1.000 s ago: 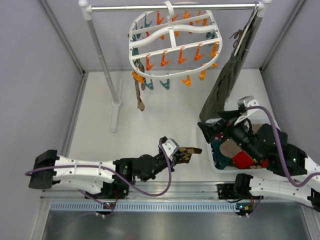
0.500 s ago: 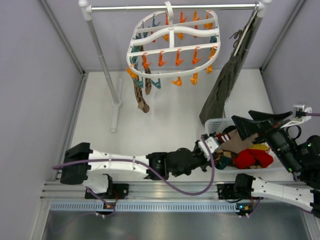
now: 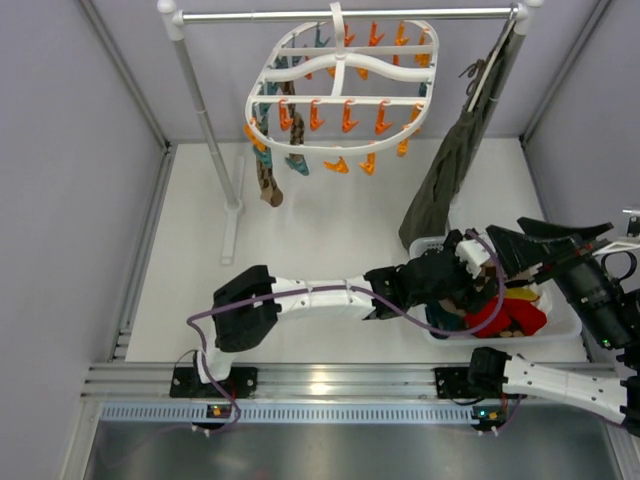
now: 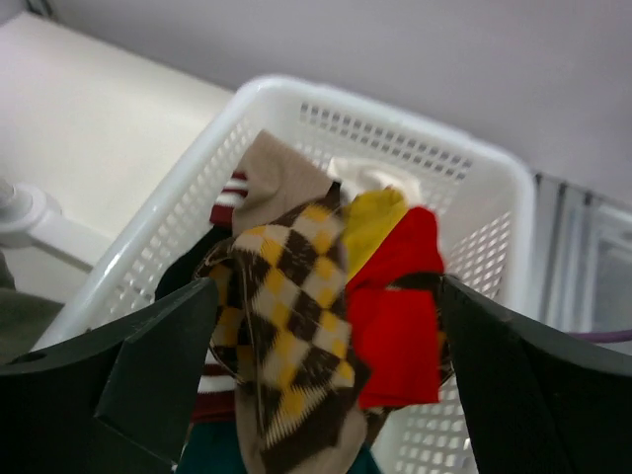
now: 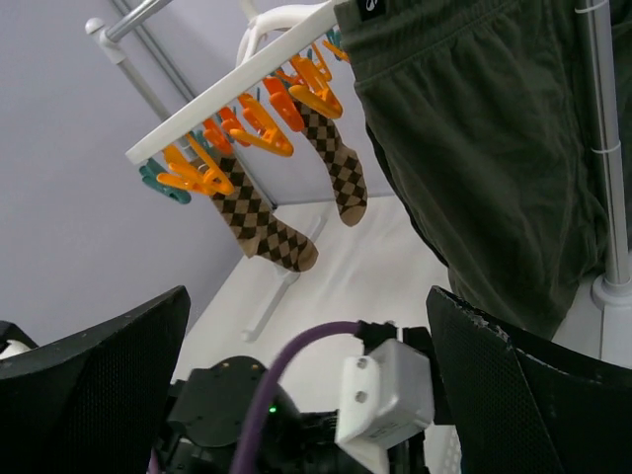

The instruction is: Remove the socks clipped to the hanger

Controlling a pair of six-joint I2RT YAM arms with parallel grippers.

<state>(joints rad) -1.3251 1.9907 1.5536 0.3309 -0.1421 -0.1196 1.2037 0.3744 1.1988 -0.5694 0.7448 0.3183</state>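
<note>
The white oval hanger [image 3: 340, 92] with orange and teal clips hangs from the rail. Two brown argyle socks [image 3: 268, 182] still dangle from its left side; the right wrist view shows the hanger [image 5: 237, 91] and those socks [image 5: 262, 222]. My left gripper [image 3: 470, 262] reaches over the white basket [image 3: 562, 328]. In its wrist view, the left gripper [image 4: 316, 380] is open, and a yellow-and-brown argyle sock [image 4: 286, 336] sits loose between the spread fingers [image 4: 158, 365], on the clothes in the basket [image 4: 395, 111]. My right gripper [image 3: 510, 236] is open and empty just above.
A long olive-green garment [image 3: 450, 170] hangs from the rail's right end, close behind the basket. Red cloth [image 4: 400, 326] and other clothes fill the basket. The rail's left white post [image 3: 205, 110] and its foot stand at the back left. Grey walls close in both sides.
My left arm swung right from mid-table to over the basket with the argyle sock, then its jaws opened and let it go. The right gripper pulled back to the right. The hanger swayed.
</note>
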